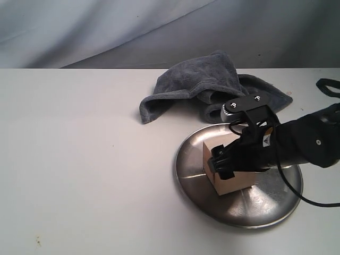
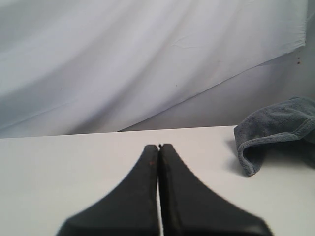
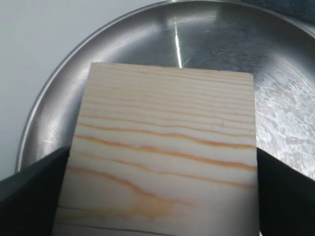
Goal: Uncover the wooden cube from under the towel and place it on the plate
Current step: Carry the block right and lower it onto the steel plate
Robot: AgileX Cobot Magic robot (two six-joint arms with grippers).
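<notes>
The wooden cube (image 1: 231,185) (image 3: 167,123), pale with orange grain lines, is on or just above the left half of the silver plate (image 1: 199,178) (image 3: 147,39); I cannot tell whether it touches. My right gripper (image 1: 226,162) (image 3: 161,152) reaches in from the right and is shut on the cube, one black finger against each side. The grey-blue towel (image 1: 207,85) (image 2: 275,128) lies crumpled behind the plate, off the cube. My left gripper (image 2: 159,146) is shut with nothing in it, over bare table, and is out of the exterior view.
The right arm's black cable (image 1: 303,196) runs over the plate's right side. A black loop of that cable shows at the exterior view's right edge. A grey backdrop cloth (image 1: 106,26) hangs behind the white table (image 1: 79,159).
</notes>
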